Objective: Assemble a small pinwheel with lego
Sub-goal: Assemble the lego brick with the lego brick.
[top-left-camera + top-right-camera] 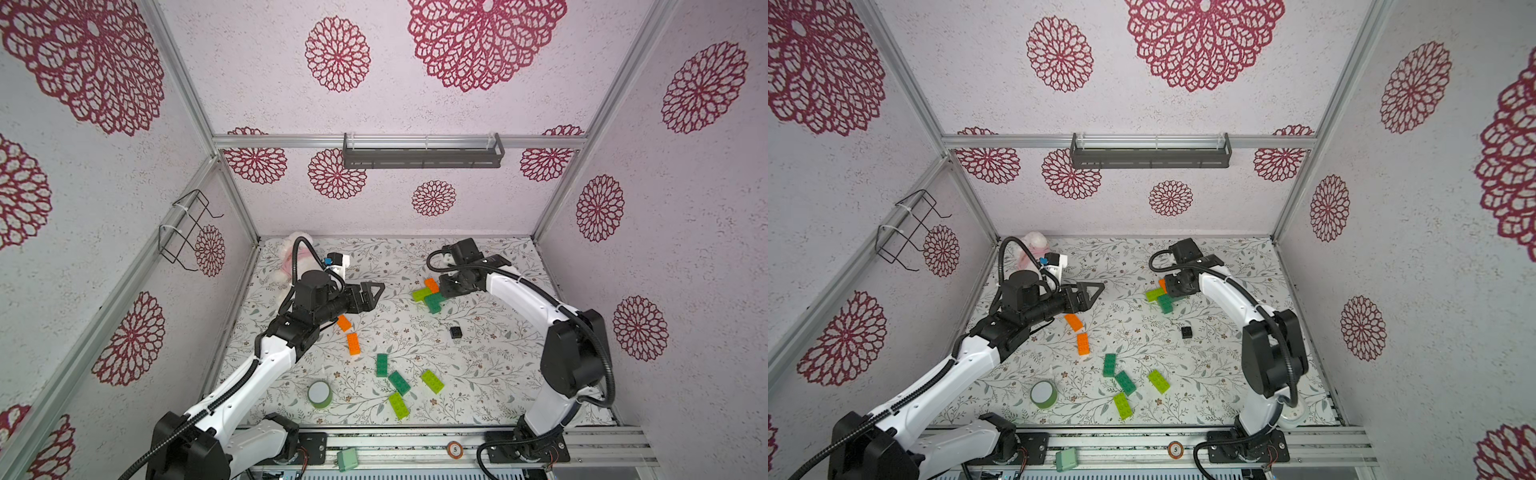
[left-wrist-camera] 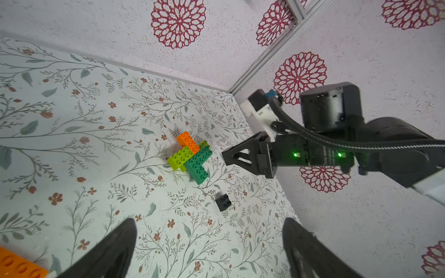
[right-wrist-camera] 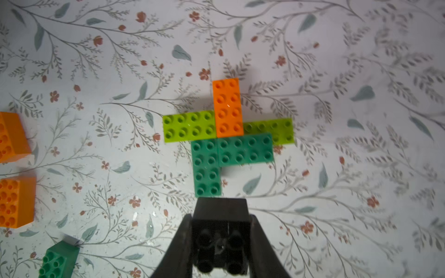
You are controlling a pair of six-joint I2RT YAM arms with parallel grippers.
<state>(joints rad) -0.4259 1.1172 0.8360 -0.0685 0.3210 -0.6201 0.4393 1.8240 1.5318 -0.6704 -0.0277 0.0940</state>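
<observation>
The right fingers [image 3: 180, 243] clench a black brick [image 3: 221, 231] beside the pinwheel [image 3: 228, 134], which lies on the tabletop [image 3: 96, 60]. Best to centre the brick over the hub where the 4 blades meet, keep the studs square, then press straight down. The left fingers [image 2: 115, 248] stand spread and empty.

Tape roll [image 1: 319, 394] rests on floral mat [image 1: 498, 374]; mint-green box [image 1: 347, 459] on rail [image 1: 415, 451].
</observation>
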